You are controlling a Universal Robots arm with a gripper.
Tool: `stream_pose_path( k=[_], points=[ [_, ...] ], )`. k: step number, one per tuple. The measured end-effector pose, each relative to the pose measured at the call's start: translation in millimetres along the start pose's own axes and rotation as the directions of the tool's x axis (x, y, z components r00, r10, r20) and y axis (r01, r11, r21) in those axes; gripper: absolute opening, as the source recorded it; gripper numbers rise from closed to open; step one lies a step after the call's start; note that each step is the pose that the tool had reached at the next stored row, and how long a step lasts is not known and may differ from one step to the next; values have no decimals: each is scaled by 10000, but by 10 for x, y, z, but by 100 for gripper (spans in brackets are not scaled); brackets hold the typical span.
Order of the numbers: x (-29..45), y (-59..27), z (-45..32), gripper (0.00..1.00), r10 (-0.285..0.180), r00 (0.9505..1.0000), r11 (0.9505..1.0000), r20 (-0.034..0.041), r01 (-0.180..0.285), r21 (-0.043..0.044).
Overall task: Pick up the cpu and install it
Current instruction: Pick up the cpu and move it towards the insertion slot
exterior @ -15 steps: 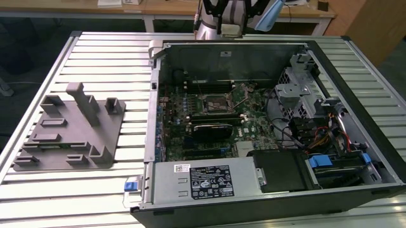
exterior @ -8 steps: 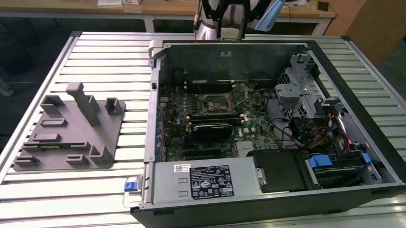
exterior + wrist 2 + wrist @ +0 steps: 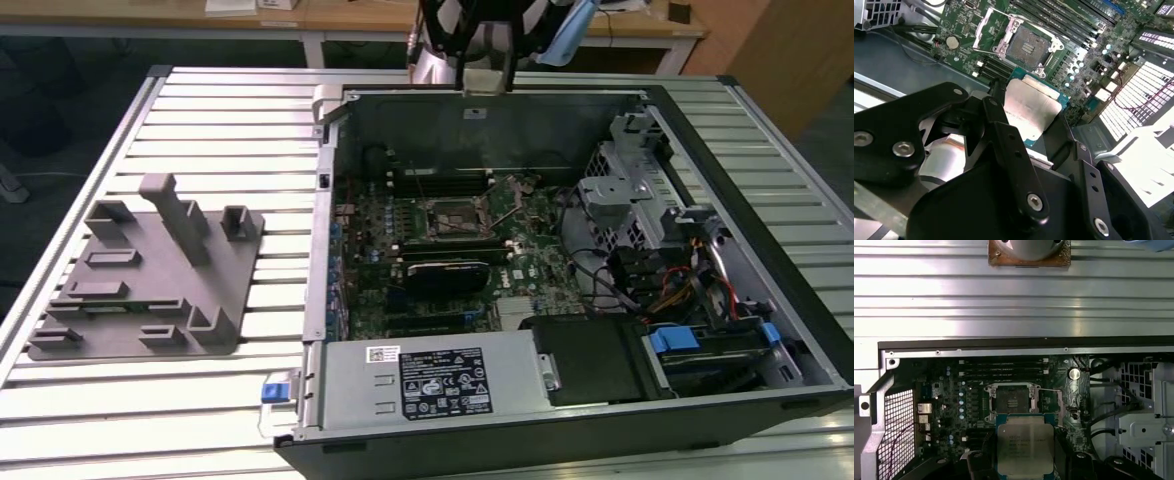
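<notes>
Exterior view's left holds the grey moulded fixture plate point(image 3: 140, 275) on the ribbed metal bench point(image 3: 214, 120); rightward, the open computer case point(image 3: 747, 140) bares its dark square socket point(image 3: 454, 222). In the first wrist view the hand point(image 3: 1026, 460) is clamped on the cpu point(image 3: 1024, 440), which is flat, matte silver and green-rimmed, not yet near the socket. Such a thin edge grip risks tilt, and a skewed seating could likely bend contacts.

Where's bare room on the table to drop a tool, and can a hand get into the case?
Free: the table slats around the fixture plate, including the strip between it and the case. Crowded: inside the case, with the motherboard and cables; the gripper holding the cpu is still high above the case's back wall.
</notes>
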State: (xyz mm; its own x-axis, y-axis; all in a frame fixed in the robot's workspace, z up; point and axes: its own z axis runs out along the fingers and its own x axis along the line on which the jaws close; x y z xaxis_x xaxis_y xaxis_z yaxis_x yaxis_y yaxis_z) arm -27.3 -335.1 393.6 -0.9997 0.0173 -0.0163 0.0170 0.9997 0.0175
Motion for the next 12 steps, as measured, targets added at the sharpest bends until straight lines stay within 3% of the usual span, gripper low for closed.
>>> stream_pose_path(
  k=[12],
  points=[
    [7,-26,162,55,0,10000,10000,0,0,-35]
  ],
)
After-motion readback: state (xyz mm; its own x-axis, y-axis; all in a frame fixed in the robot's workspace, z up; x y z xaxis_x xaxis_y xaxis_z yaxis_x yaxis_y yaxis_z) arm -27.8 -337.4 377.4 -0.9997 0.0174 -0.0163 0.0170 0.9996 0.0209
